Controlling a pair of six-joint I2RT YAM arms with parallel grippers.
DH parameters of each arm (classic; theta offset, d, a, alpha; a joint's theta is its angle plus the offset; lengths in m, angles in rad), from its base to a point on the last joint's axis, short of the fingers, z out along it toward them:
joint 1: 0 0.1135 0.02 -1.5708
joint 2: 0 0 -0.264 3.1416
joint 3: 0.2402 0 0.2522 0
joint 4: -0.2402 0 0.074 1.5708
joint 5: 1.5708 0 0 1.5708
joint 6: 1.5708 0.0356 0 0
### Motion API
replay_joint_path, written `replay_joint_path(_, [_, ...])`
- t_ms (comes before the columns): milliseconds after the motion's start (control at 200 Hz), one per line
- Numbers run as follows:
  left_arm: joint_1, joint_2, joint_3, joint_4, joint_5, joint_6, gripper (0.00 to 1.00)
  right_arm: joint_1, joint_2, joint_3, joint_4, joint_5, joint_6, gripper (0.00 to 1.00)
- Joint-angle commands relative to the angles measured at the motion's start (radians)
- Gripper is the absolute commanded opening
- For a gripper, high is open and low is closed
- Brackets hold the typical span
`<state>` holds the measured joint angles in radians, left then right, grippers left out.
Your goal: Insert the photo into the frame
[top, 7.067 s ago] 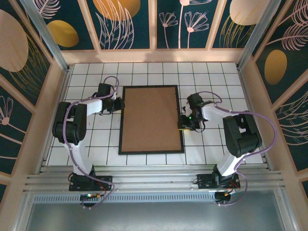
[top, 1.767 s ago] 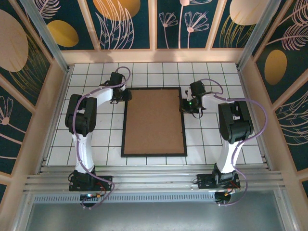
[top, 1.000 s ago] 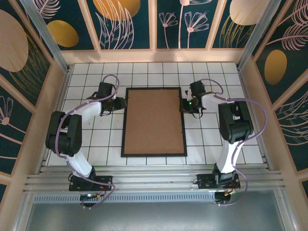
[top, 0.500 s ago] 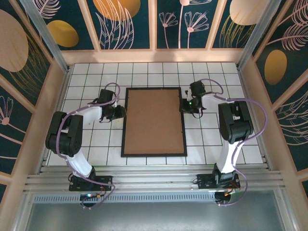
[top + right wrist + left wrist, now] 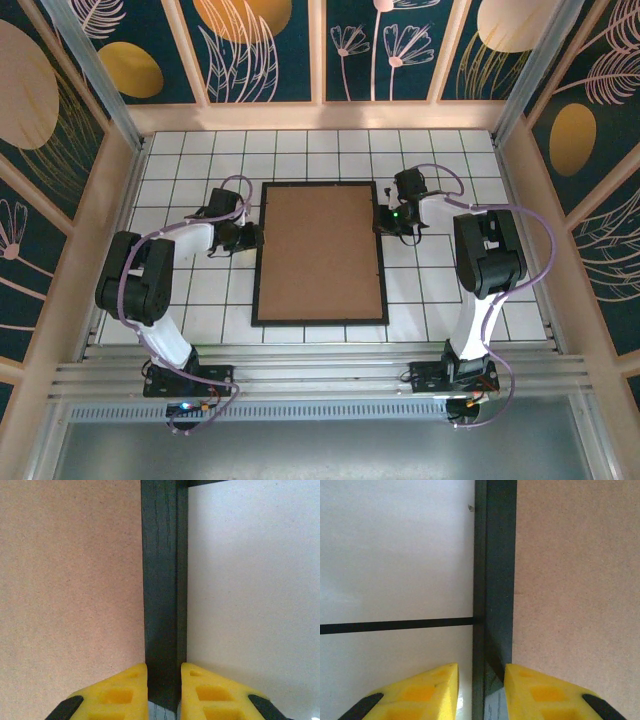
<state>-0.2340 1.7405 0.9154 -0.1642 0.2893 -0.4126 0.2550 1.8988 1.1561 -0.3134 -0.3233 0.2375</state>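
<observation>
Top external: the frame (image 5: 320,321) lies flat on the tiled table (image 5: 430,300), brown backing board (image 5: 320,250) up, its long axis running 12 to 6 o'clock. The right gripper (image 5: 384,222) is clamped on its 3 o'clock rail. The left gripper (image 5: 252,238) straddles the 9 o'clock rail, jaws apart, with the outer finger (image 5: 420,695) clear of the rail.

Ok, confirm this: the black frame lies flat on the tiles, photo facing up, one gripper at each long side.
Wrong on one point: the top external view shows a plain brown backing board facing up, not the photo. The black frame does lie flat on the tiles, left gripper at its left long side, right gripper at its right.
</observation>
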Motion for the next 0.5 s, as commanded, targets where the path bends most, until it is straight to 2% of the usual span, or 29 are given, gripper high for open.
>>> replay_joint_path(0, [-0.010, 0.029, 0.009, -0.003, 0.025, 0.014, 0.32, -0.006, 0.024, -0.010, -0.024, 0.018, -0.015, 0.19])
replay_joint_path(495, [-0.054, 0.081, 0.037, -0.034, -0.009, 0.051, 0.38, 0.010, 0.026, -0.021, -0.015, 0.005, -0.002, 0.19])
